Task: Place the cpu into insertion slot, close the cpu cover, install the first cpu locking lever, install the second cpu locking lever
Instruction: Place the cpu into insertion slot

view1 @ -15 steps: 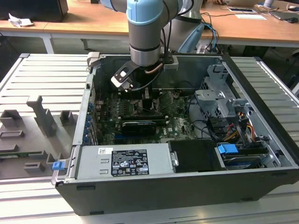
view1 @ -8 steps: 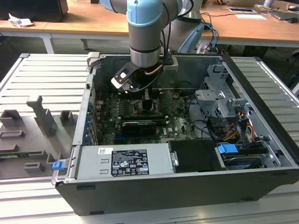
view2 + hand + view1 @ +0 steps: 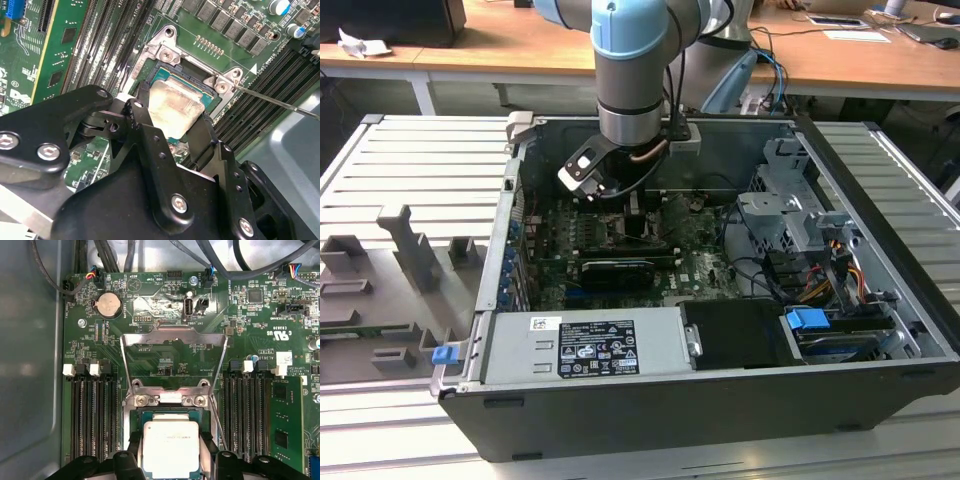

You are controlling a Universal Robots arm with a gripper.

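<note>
A slatted metal bench (image 3: pixel 410 160) carries an open computer case (image 3: pixel 880 170) lying on its side, with wooden desks (image 3: pixel 520 55) behind it. Your arm (image 3: pixel 630 80) reaches straight down into the case, which holds the green motherboard (image 3: pixel 160 305), so the pincer (image 3: pixel 171 440) meets the board square-on. In both wrist views the pincer (image 3: pixel 172 117) is closed to the chip's width, its fingers (image 3: pixel 202 137) pressing opposite edges of the cpu (image 3: pixel 175 102). You hold the cpu (image 3: pixel 171 450) flat and face up, directly over the insertion slot (image 3: pixel 171 413), whose rim shows just beyond it. Whether it is fully seated, you cannot tell. The cpu cover (image 3: pixel 174 335) stands tipped back on its hinge, leaving the slot open to you. A thin locking lever (image 3: pixel 280 102) juts aside, unlatched. Long memory slots (image 3: pixel 95 415) flank the socket on both sides.
</note>
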